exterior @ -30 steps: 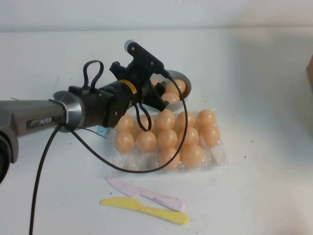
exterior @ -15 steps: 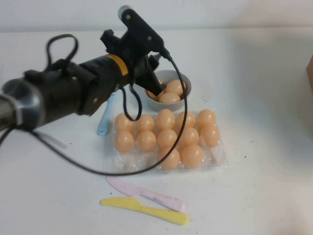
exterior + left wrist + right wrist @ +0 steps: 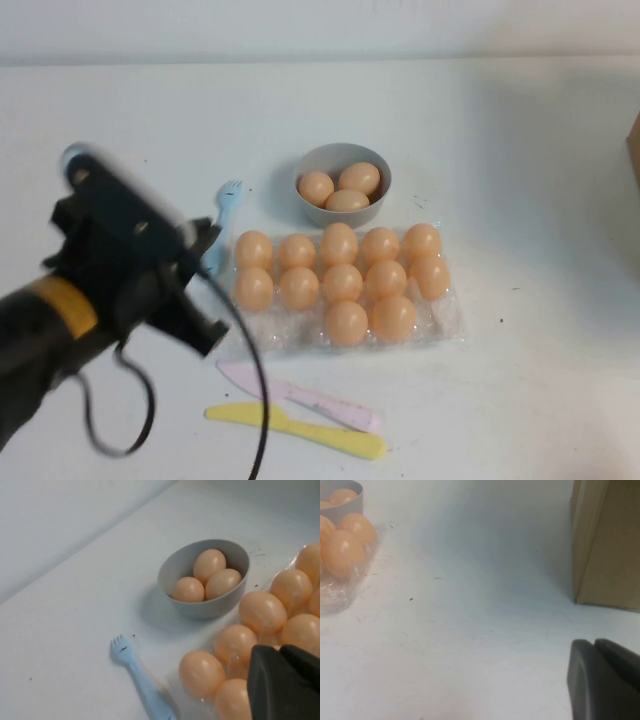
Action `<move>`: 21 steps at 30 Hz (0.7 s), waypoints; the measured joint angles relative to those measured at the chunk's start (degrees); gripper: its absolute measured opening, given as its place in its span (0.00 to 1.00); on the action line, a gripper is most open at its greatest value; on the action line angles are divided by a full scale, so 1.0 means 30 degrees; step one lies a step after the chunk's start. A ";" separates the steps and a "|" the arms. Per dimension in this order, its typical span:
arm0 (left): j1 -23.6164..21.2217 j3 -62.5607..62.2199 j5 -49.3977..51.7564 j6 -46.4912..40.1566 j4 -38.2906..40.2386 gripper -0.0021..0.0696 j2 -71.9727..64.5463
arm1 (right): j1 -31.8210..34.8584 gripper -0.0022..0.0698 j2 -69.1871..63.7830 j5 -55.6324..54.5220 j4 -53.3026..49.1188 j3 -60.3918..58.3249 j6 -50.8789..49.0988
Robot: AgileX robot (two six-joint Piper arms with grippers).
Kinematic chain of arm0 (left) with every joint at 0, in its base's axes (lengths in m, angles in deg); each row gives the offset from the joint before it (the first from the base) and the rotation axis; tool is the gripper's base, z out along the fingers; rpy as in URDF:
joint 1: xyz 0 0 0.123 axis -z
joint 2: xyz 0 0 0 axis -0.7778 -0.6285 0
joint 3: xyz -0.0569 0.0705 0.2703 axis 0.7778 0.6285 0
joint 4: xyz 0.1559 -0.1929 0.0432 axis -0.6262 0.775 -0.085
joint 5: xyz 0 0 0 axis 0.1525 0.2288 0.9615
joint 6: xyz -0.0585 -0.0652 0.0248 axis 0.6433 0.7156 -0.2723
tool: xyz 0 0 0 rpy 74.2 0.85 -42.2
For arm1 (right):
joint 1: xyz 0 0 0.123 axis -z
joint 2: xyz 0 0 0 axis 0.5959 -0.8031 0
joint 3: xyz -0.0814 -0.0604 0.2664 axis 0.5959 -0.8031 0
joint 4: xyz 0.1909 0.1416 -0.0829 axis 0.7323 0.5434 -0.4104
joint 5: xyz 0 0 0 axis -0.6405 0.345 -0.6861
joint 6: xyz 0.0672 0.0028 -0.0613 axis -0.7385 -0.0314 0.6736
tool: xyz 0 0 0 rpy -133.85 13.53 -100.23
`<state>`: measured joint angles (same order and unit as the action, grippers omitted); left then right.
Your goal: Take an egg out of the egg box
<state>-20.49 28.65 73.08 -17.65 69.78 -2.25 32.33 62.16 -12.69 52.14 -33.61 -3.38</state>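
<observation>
The egg box (image 3: pixel 445 322) is a clear plastic tray in mid-table holding several peach-orange eggs (image 3: pixel 342 283); its front row has empty cups at the left. It also shows in the left wrist view (image 3: pixel 176 682) with eggs (image 3: pixel 262 611). My left gripper (image 3: pixel 203 332) hangs at the near left, just off the box's front-left corner, and holds nothing. In the left wrist view the left gripper (image 3: pixel 280 651) is shut and empty above the eggs. My right gripper (image 3: pixel 596 644) is shut and empty over bare table, out of the high view.
A round grey bowl (image 3: pixel 318 212) with three eggs stands behind the box. A light blue fork (image 3: pixel 222 215) lies left of the box. A pink knife (image 3: pixel 300 395) and a yellow knife (image 3: pixel 295 428) lie in front. A cardboard box (image 3: pixel 605 540) stands at the far right.
My left arm has swung back from over the bowl to the near left, and the bowl with its three eggs now shows in full.
</observation>
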 joint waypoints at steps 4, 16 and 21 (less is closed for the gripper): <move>0.0000 0.2760 0.0075 0.0000 0.0708 0.03 0.3248 | 0.0000 0.01 0.0000 0.0000 0.0000 0.0000 0.0000; 0.0000 0.7177 0.1032 0.1674 0.1423 0.03 1.0738 | 0.0000 0.01 0.0000 0.0000 0.0000 0.0000 0.0000; 0.0000 0.8251 0.1063 0.1710 0.1888 0.03 1.2984 | 0.0000 0.01 0.0000 0.0000 0.0000 0.0000 0.0000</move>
<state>-20.49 53.41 76.27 -12.52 75.44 36.70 32.33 62.16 -12.69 52.14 -33.61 -3.38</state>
